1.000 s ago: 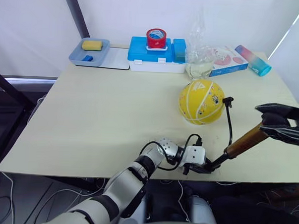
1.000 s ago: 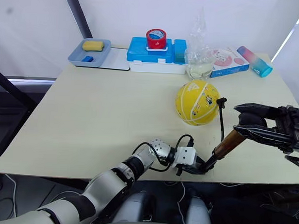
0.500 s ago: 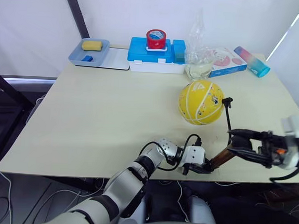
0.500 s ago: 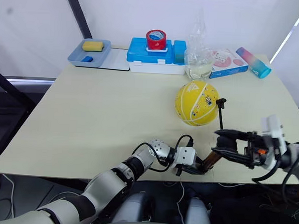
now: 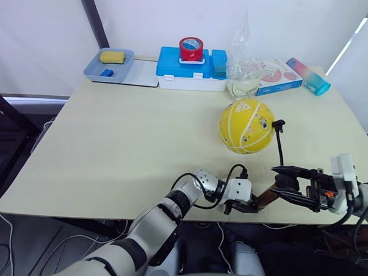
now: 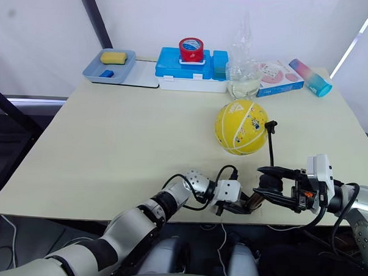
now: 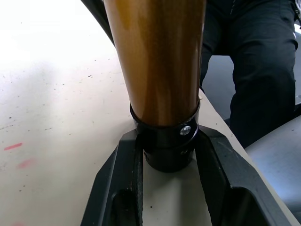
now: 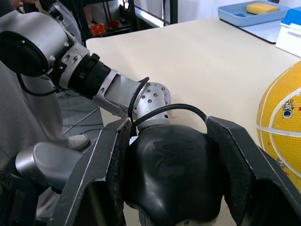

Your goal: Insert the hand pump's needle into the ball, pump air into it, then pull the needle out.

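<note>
A yellow ball (image 5: 246, 125) with white seam lines sits on a pale worktop (image 5: 129, 142), toward its right half. The hand pump (image 5: 268, 194) stands tilted near the worktop's front edge, its thin black hose (image 5: 280, 155) rising in a curve to a small black fitting (image 5: 279, 124) that sits against the ball's right side; the needle itself is too small to make out. The left pincer (image 5: 245, 206) is closed on the pump's lower black end cap. Compared with a second ago, when the pump's gold barrel showed extended up to the right with the right pincer at its far end, the right pincer (image 5: 282, 179) has now come down and inward toward the left one, and far less barrel shows between them. The left wrist view shows the bronze barrel (image 7: 157, 61) and black collar clamped between that pincer's two fingers (image 7: 117, 188), with the base on the worktop. The right wrist view shows the right pincer (image 8: 171, 141) closed around the pump's rounded black top cap, the ball's edge just beside it. At the worktop's back edge stand a blue box (image 5: 190, 68), a grey tray (image 5: 111, 67) and a tube (image 5: 307, 75).
</note>
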